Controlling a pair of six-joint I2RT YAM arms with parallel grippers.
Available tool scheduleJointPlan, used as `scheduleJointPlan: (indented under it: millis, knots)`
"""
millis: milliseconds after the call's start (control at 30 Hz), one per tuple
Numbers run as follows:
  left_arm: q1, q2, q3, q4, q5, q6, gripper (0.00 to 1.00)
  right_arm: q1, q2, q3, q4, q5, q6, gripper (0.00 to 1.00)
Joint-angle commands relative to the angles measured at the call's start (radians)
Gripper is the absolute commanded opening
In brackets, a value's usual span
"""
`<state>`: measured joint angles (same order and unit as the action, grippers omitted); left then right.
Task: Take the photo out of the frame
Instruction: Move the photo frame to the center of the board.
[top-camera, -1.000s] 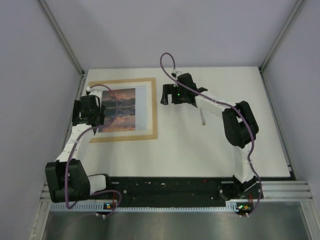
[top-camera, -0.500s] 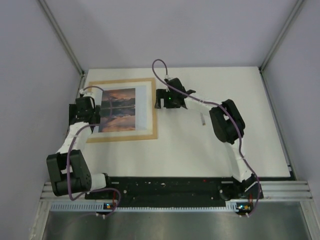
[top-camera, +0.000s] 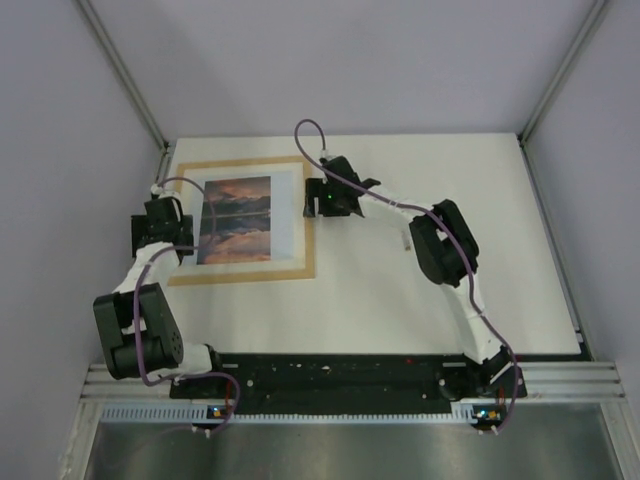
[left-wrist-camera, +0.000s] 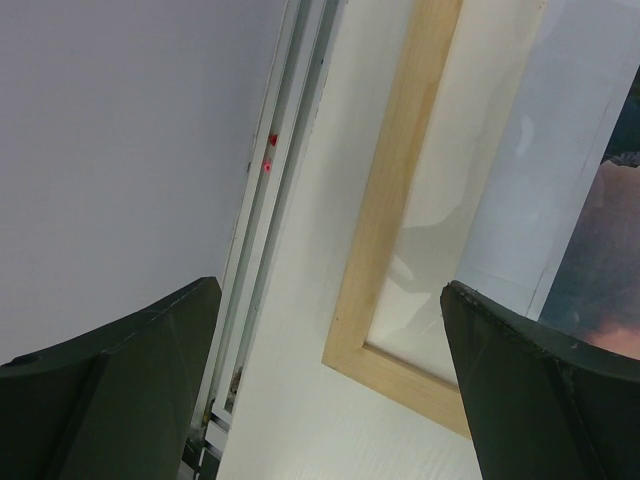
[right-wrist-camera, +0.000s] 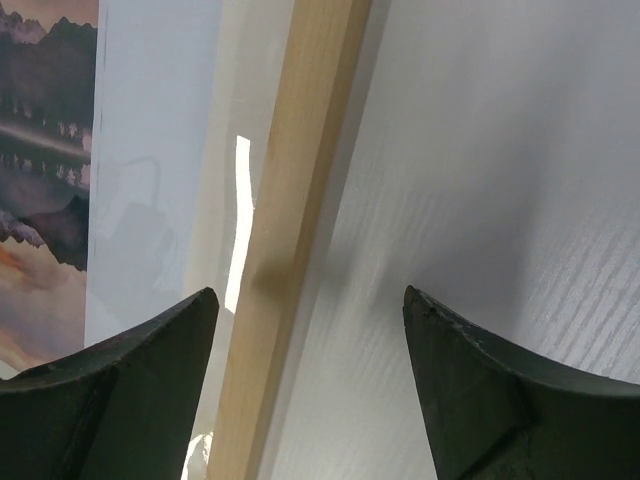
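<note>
The light-wood frame (top-camera: 240, 272) lies face up at the table's left, with the photo (top-camera: 237, 219) of a sunset mountain scene inside it behind the glass. My left gripper (top-camera: 160, 228) hangs open over the frame's left rail (left-wrist-camera: 395, 190). In the left wrist view its near corner shows between the fingers (left-wrist-camera: 330, 400), and the photo (left-wrist-camera: 600, 250) runs off the right margin. My right gripper (top-camera: 318, 197) is open astride the frame's right rail (right-wrist-camera: 300, 150). One finger (right-wrist-camera: 120, 390) is over the glass beside the photo (right-wrist-camera: 50, 200), the other over bare table. Nothing is gripped.
An aluminium rail (left-wrist-camera: 270, 200) and a grey wall run along the table's left edge, close to the frame. A small pale strip (top-camera: 406, 238) lies on the white table (top-camera: 400, 310) near the right arm's elbow. Walls enclose the back and right.
Both arms have shifted left. The left gripper stayed over the frame's left rail. The right gripper reached the right rail, its jaws narrowing somewhat.
</note>
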<state>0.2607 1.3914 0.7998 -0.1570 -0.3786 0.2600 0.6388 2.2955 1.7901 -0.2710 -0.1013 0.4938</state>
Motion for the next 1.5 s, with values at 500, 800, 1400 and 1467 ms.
scheduleJointPlan:
  millis: [500, 800, 1400, 1467]
  knots:
    - [0.021, 0.009, -0.025, 0.06, 0.046, -0.033, 0.99, 0.079, 0.078, 0.114, -0.108, 0.164, -0.009, 0.5]
    - [0.022, -0.012, 0.005, -0.009, 0.053, -0.042, 0.99, 0.093, 0.105, 0.157, -0.131, 0.157, 0.005, 0.46]
    - [0.02, -0.067, 0.007, -0.075, 0.156, -0.024, 0.99, 0.091, 0.11, 0.177, -0.185, 0.199, 0.002, 0.0]
    - [0.02, -0.094, 0.01, -0.111, 0.234, -0.005, 0.99, 0.078, 0.082, 0.158, -0.186, 0.189, 0.0, 0.0]
